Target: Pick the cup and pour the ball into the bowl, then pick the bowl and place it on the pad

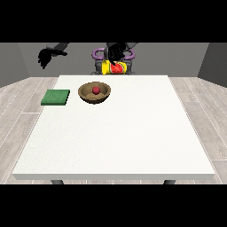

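Ball (95, 90) sits inside the bowl (94, 92), so I judge the pour is done; one ball, one bowl. The bowl stands upright on the counter (115, 133) near its far edge, toward the far corner at the view's left, with the green pad (56, 97) just beside it at that side edge, one pad, the two apart and not touching. That closeness should make the coming carry short.

The one cup (116, 68), yellow and red, is tipped on its side in the air past the counter's far edge, mouth to one side, held in my hand at the view's right (115, 52), whose fingers are wrapped over its top. I take it to be tilted because it has been emptied.

My hand at the view's left (45, 56) hangs raised beyond the far corner, holding nothing, fingers drooping relaxed.
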### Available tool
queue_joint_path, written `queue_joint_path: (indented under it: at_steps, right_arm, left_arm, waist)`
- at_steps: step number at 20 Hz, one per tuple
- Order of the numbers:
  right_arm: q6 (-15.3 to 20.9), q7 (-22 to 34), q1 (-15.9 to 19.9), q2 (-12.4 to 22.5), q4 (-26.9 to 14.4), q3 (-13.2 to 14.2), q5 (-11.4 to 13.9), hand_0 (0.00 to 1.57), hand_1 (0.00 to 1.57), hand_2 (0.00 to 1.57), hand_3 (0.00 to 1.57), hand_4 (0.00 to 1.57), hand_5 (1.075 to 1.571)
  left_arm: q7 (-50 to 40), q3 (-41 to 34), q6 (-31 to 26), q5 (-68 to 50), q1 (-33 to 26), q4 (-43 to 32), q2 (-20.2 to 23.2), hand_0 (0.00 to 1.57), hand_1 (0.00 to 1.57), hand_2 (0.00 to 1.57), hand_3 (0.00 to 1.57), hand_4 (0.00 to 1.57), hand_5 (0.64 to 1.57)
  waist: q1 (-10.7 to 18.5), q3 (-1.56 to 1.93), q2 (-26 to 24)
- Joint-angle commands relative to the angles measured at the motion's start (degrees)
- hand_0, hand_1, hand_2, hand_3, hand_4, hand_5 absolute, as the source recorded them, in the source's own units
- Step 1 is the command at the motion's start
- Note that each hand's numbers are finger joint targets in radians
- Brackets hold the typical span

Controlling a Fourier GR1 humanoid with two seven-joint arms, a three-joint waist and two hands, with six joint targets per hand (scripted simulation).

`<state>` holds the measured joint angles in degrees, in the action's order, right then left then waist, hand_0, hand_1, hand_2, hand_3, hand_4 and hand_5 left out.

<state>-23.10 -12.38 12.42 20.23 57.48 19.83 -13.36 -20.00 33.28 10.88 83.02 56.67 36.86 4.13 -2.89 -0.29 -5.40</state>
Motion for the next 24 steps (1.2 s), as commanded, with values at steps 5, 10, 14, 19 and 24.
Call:
queue_joint_path:
  at_steps: [5, 10, 14, 19, 24]
  right_arm:
    - [2.8, 0.0, -0.9, -1.9, 1.6, 0.4, -0.2, 0.00, 0.00, 0.00, 0.00, 0.25, 1.567]
    - [6.0, 0.2, 3.0, -6.3, 3.8, -2.3, 1.0, 0.00, 0.00, 0.00, 0.00, 0.30, 1.568]
    - [12.6, -0.7, 3.5, -10.8, 4.5, -4.1, 4.2, 0.00, 0.00, 0.00, 0.00, 0.25, 1.571]
    - [20.8, -0.5, 5.8, -16.5, 5.5, -4.6, 5.3, 0.00, 0.00, 0.00, 0.00, 0.31, 1.570]
    - [22.2, -3.8, 9.4, -15.8, -1.9, -3.4, 5.0, 0.00, 0.00, 0.00, 0.00, 0.31, 1.569]
  left_arm:
    - [1.5, -24.1, 15.6, -28.9, -11.4, 11.0, -4.0, 0.90, 0.90, 0.85, 0.48, 1.26, 1.437]
    - [11.1, -28.7, 17.8, -52.2, -19.5, 19.0, -4.1, 0.00, 0.00, 0.00, 0.00, 0.00, 1.550]
    - [21.9, -28.8, 11.8, -68.2, -24.1, 25.9, -4.1, 0.00, 0.00, 0.00, 0.00, 0.00, 1.563]
    - [34.3, -31.5, 1.7, -74.7, -29.4, 26.5, -3.0, 0.00, 0.00, 0.00, 0.00, 0.00, 1.564]
    - [38.2, -31.1, -2.3, -75.9, -33.2, 28.1, -1.5, 0.00, 0.00, 0.00, 0.00, 0.00, 1.564]
  waist:
    - [4.2, -0.92, 2.9]
    - [2.1, -1.04, 9.3]
    - [4.6, -0.30, 10.1]
    - [8.8, 0.19, 12.7]
    - [9.8, 0.30, 13.9]
